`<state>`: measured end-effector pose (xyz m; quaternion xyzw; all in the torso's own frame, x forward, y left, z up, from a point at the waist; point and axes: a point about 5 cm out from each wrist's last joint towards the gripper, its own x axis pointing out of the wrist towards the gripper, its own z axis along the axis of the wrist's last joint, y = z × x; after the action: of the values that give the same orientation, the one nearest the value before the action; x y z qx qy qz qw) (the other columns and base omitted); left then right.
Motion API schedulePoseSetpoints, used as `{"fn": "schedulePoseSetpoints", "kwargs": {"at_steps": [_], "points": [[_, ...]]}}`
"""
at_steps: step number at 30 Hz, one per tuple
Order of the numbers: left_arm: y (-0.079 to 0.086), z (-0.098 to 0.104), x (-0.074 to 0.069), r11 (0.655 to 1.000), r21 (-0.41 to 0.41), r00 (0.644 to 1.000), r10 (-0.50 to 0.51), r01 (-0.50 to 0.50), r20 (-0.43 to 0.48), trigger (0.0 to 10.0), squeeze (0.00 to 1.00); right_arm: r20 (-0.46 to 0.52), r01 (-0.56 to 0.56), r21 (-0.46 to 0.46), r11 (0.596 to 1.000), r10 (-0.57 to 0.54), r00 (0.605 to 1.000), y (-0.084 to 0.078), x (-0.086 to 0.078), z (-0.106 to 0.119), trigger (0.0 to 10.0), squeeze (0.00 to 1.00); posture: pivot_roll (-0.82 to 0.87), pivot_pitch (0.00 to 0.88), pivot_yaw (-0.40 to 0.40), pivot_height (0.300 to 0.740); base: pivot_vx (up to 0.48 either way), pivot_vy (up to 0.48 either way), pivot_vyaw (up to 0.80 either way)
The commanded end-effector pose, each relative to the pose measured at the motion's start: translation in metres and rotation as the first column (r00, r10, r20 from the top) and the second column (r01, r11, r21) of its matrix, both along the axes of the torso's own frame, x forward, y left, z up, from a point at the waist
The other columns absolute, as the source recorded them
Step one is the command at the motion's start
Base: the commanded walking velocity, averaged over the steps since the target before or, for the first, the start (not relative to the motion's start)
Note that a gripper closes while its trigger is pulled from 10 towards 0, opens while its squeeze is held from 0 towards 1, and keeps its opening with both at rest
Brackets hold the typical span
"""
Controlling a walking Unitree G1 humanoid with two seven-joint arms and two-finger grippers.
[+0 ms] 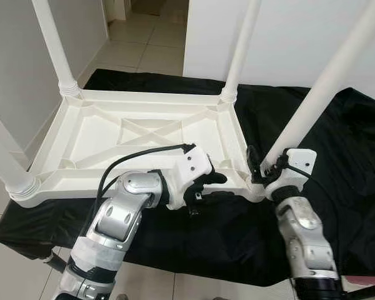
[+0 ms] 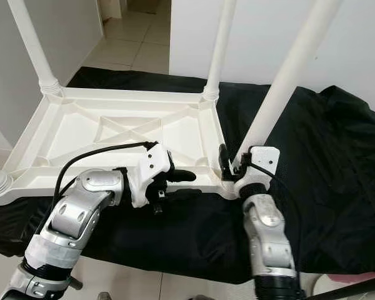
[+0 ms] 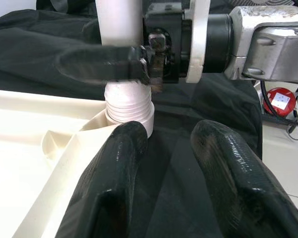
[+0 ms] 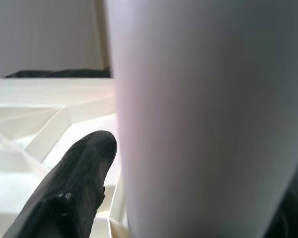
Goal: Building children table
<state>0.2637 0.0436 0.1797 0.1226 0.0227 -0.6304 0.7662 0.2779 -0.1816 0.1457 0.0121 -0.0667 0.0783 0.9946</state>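
A white plastic children's table (image 1: 144,134) lies upside down on a black cloth (image 1: 344,156), its legs pointing up. My right gripper (image 1: 260,170) is open around the near right leg (image 1: 325,81) just above its ribbed socket (image 3: 129,106). That leg (image 4: 203,124) sits close against one black finger (image 4: 74,183) in the right wrist view. My left gripper (image 1: 220,186) is open at the table's front rim, a little left of that corner. One of its fingers (image 3: 114,168) lies over the rim, the other (image 3: 228,168) over the cloth.
The other legs stand at the far left (image 1: 53,44), far right (image 1: 244,44) and near left (image 1: 6,162) corners. A white wall (image 1: 300,37) rises behind and tiled floor (image 1: 144,44) runs back on the left. A red object (image 3: 280,101) lies beyond the cloth.
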Motion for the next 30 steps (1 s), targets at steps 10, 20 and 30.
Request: {"fn": "schedulePoseSetpoints", "kwargs": {"at_steps": [10,20,30], "points": [[-0.007,0.002,0.002,0.995,-0.016,0.995,0.099,-0.099,0.027,10.0,0.00,-0.026,-0.205,-0.067,0.977,0.203,0.979,-0.018,0.005,-0.005,10.0,0.00,-0.05,0.000,-0.038,0.740,0.000,0.000,0.00],[-0.017,0.003,0.000,0.994,-0.032,0.994,0.104,-0.103,0.037,10.0,0.00,-0.080,-0.313,-0.126,0.941,0.305,0.949,-0.031,0.018,-0.010,0.0,0.00,-0.05,0.000,-0.031,0.740,0.000,0.000,0.00],[-0.015,0.005,0.003,0.991,-0.038,0.991,0.129,-0.127,0.042,10.0,0.00,-0.092,-0.328,-0.111,0.938,0.319,0.943,-0.037,0.018,-0.016,0.0,0.00,-0.04,0.000,-0.036,0.740,0.000,0.000,0.00]]}}
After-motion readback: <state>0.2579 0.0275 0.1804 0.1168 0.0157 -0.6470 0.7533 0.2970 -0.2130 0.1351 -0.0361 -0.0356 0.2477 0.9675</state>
